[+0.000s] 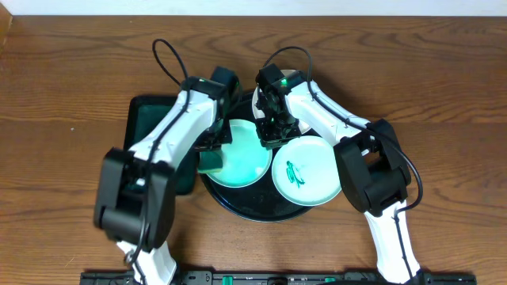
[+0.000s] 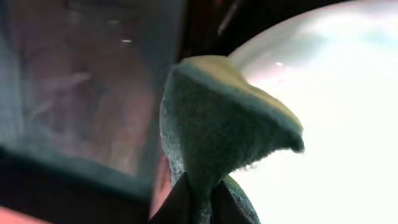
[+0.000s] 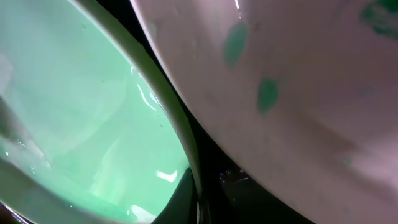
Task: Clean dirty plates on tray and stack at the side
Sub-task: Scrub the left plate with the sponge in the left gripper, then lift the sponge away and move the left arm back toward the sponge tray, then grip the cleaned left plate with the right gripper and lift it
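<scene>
2 plates (image 1: 313,178) plainly visible, 2 trays (image 1: 261,212), 1 sponge (image 1: 211,162) gripped.

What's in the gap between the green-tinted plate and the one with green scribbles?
Only a thin dark strip of the black tray shows between the green-tinted plate and the scribbled plate, clearest in the right wrist view.

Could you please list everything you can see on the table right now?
table: one, brown wood, beneath everything.
round tray: one, black, centre.
rectangular tray: one, black, left of the round tray.
green-tinted plate: one, middle of round tray.
scribbled plate: one, white with green marks, tray's right.
third plate: one, white, mostly hidden at tray's back.
sponge: one, green, at tinted plate's left edge.
left gripper: shut on sponge.
right gripper: shut on tinted plate's rim.
</scene>
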